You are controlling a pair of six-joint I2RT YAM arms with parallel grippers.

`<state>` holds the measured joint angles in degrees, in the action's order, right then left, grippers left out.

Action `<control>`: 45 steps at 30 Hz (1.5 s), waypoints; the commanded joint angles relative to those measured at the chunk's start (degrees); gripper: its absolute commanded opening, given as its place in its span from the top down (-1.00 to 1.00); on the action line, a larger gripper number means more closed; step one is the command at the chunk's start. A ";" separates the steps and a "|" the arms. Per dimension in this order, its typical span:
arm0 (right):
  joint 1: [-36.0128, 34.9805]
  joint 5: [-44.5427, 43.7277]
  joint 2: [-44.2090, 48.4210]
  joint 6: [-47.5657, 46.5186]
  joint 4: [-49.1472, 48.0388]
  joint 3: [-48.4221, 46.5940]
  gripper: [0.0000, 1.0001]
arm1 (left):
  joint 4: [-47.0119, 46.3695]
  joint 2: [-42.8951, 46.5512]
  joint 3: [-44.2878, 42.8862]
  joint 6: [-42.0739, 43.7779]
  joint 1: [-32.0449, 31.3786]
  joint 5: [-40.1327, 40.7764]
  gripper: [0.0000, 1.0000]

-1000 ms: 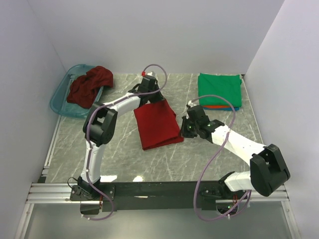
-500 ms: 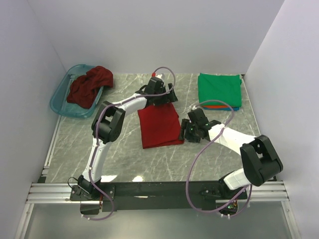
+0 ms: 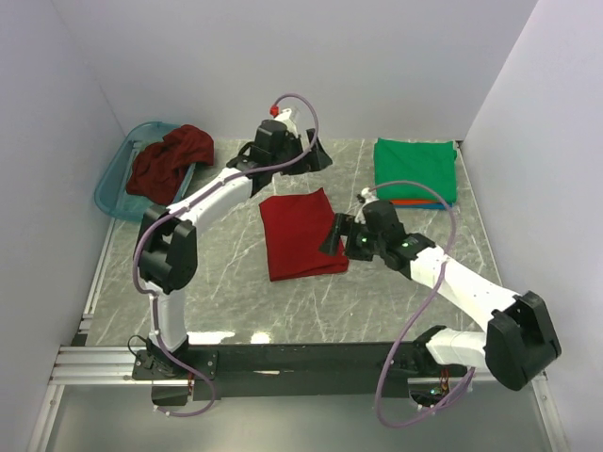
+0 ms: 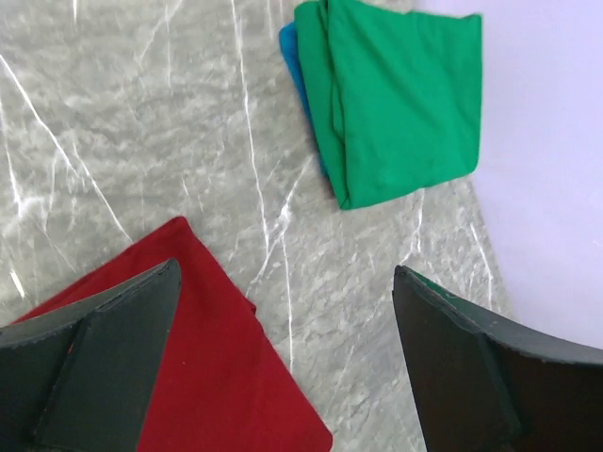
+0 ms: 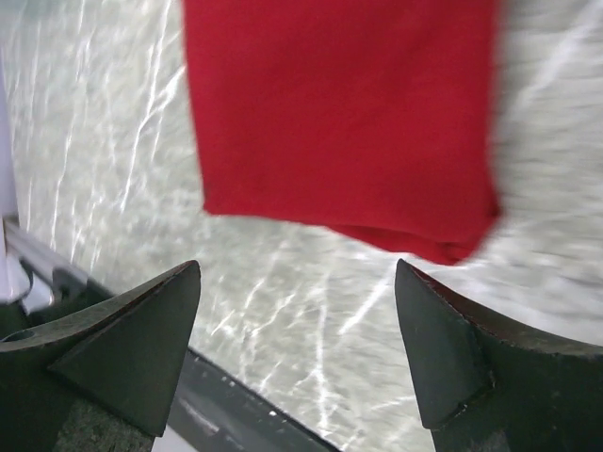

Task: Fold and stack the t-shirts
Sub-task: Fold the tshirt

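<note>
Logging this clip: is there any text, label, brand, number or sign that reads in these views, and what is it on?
None can be read.
No print or tag shows on the folded red t-shirt, the green t-shirt, the maroon t-shirt or the teal basket.
The marble table bears no marking either.

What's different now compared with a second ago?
The left gripper pulled back and away from the far edge of the red t-shirt and is now open, holding nothing. The right gripper edged slightly closer to the shirt's right edge and is also open. The folded red t-shirt, the green-topped stack and the maroon t-shirt in the basket stayed where they were.
</note>
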<state>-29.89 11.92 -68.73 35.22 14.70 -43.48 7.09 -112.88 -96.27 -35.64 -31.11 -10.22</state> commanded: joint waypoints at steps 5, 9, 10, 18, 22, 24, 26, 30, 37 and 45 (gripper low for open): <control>-8.07 1.61 -11.85 2.13 -4.68 -7.48 -0.81 | -3.57 -1.03 9.07 -2.24 3.69 -2.00 -0.99; -8.08 1.96 -19.85 2.66 -2.84 -12.40 -0.81 | -5.68 -2.43 13.20 -5.05 5.62 -2.87 -0.99; -8.08 1.88 -22.21 2.75 -2.66 -12.76 -0.81 | -6.12 -2.61 14.60 -5.32 6.15 -3.23 -0.99; -5.19 2.32 -30.41 2.13 -3.10 -11.54 -0.81 | -8.67 -5.24 18.83 -6.02 6.77 -4.72 -0.99; -3.17 1.61 -31.55 -0.41 -1.44 -11.71 -0.81 | -10.34 -4.28 23.38 -6.99 6.68 -6.30 -0.99; -2.46 1.09 -32.08 -3.04 -0.03 -13.11 -0.81 | -12.79 -1.75 28.64 -8.65 6.68 -6.57 -0.99; -0.97 0.73 -32.96 -5.15 1.82 -14.08 -0.81 | -14.56 1.76 32.79 -10.23 6.68 -6.74 -0.99; 1.67 -3.48 -33.75 -10.08 6.30 -18.20 -0.81 | -17.80 8.98 46.91 -15.24 5.72 -5.78 -0.99; 3.43 -8.06 -29.63 -17.73 14.03 -24.27 -0.86 | -18.26 21.12 55.31 -21.84 -6.05 5.11 -0.99; 3.35 -15.59 -13.91 -18.44 19.31 -21.65 -0.90 | -10.00 28.23 50.05 -19.91 -6.42 10.04 -0.99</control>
<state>-26.41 2.90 -90.35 17.39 31.11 -65.43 -6.98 -89.32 -42.76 -55.81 -37.82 -3.84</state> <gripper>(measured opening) 0.948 0.994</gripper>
